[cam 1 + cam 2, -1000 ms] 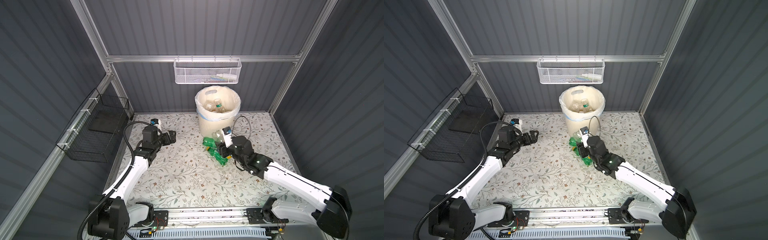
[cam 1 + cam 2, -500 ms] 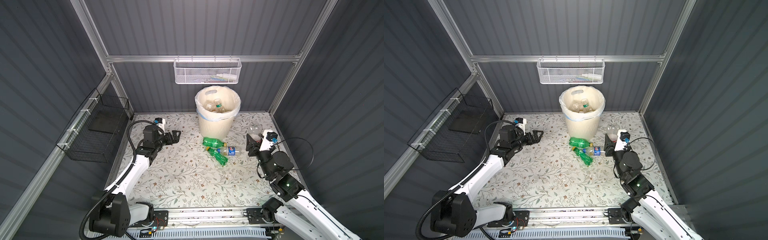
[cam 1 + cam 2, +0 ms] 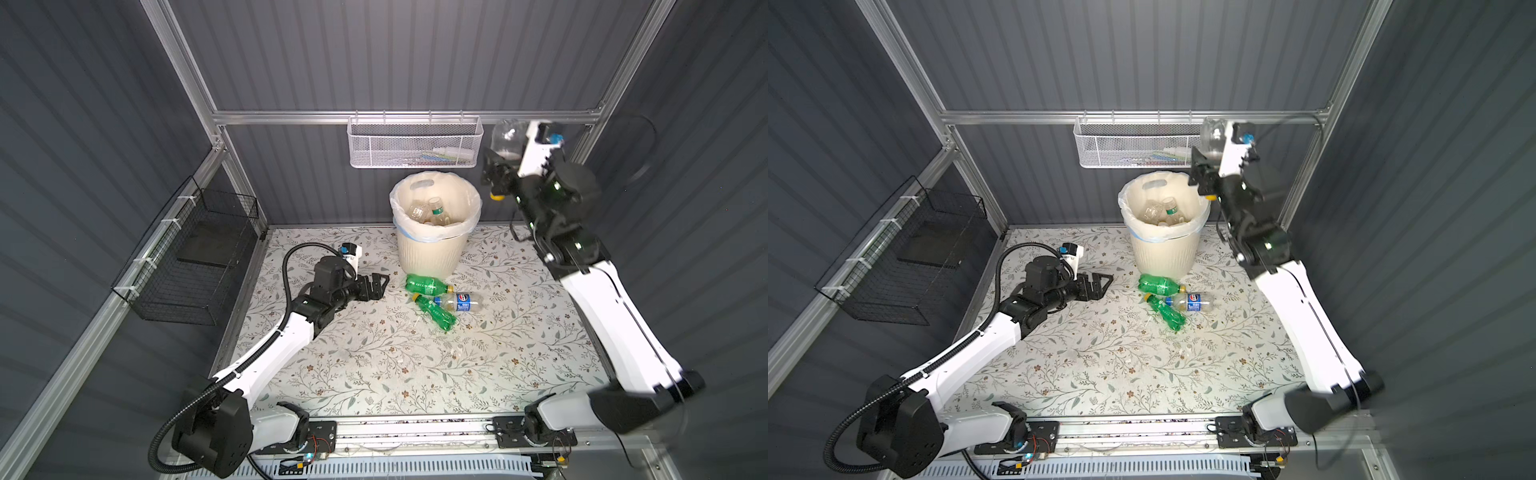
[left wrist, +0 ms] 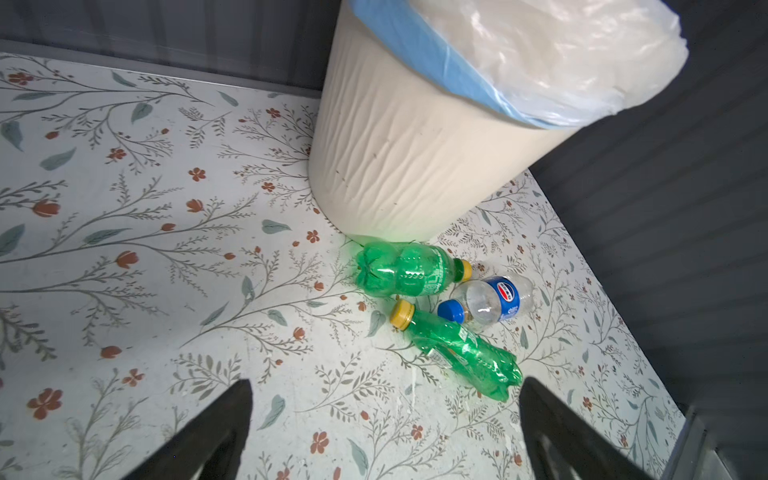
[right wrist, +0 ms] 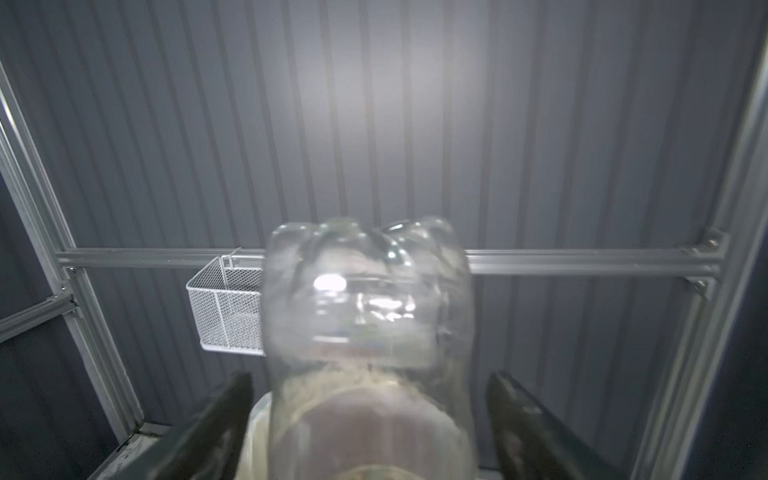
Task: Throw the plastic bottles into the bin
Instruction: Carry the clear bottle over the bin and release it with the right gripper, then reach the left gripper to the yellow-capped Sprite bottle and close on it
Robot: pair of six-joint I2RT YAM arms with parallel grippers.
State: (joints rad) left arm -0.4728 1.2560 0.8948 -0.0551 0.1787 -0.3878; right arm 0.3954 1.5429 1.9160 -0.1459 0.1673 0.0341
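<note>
The bottle (image 5: 365,291) is held in the right gripper (image 5: 370,378); it must be dropped over the bin (image 3: 428,253). Left gripper (image 4: 384,386): open, empty.

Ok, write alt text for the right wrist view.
A blurred clear bottle, base pointing up, is held between the jaws of the right gripper. Behind it: a grey ribbed wall, an aluminium rail and a white mesh basket.

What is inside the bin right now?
A white bag liner and at least two clear bottles, one with a green label. Anything beneath them is hidden by those bottles and the bin wall.
</note>
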